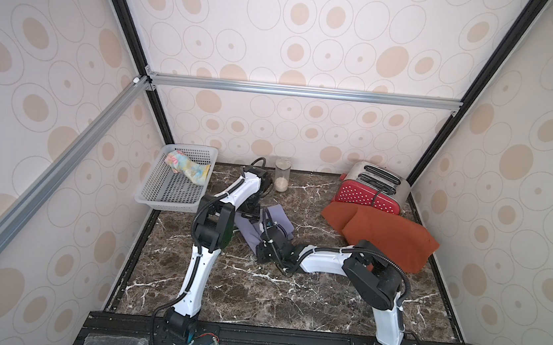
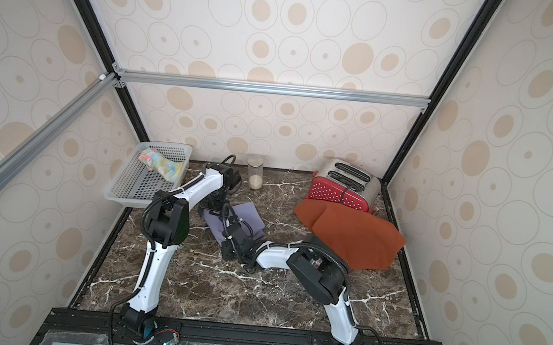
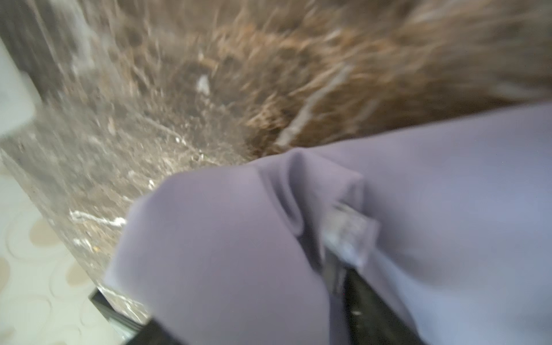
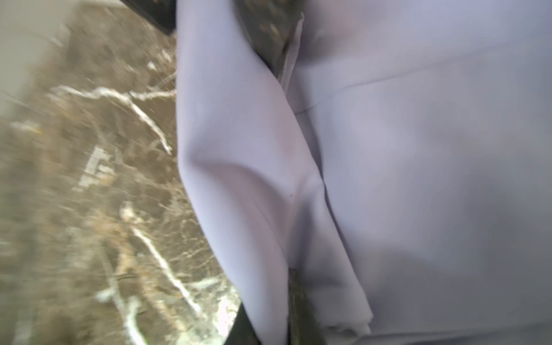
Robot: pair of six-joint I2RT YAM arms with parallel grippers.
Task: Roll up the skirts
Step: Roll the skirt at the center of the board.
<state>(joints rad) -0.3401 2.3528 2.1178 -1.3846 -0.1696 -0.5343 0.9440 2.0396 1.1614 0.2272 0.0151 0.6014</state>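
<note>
- Seen from above in both top views, two white robot arms reach across a dark marble table [image 1: 256, 296] [image 2: 222, 292]. A red toaster [image 1: 366, 196] [image 2: 338, 193] stands at its far right corner.
- The lavender skirt [image 1: 282, 220] [image 2: 252, 216] lies crumpled and partly folded over itself, left of the toaster and nearer the camera, well apart from it.
- The left gripper [image 1: 247, 213] [image 2: 212, 208] points down onto the edge of this skirt farthest from the toaster. The right gripper [image 1: 269, 226] [image 2: 233, 222] lies low over the cloth on the side nearer the toaster.
- Both wrist views are blurred and mostly filled by the lavender skirt [image 3: 448, 209] [image 4: 418, 179]. In the left wrist view, cloth drapes over one finger [image 3: 346, 236]; in the right wrist view, a fold runs past a dark finger [image 4: 263, 30].
- The left gripper is spread apart; whether the right gripper is spread apart or clamped on the cloth cannot be told.
- The rust-orange skirt [image 1: 389, 239] [image 2: 358, 240] lies spread out and unrolled just in front of the toaster, its far edge touching the toaster's base.
- The floral skirt [image 1: 187, 166] [image 2: 161, 165] sits as a compact bundle in a white basket [image 1: 176, 191] [image 2: 135, 184] at the far left corner, well apart from the toaster.
- A clear jar [image 1: 281, 177] [image 2: 255, 174] with something pale in its bottom stands by the back edge, left of the toaster.
</note>
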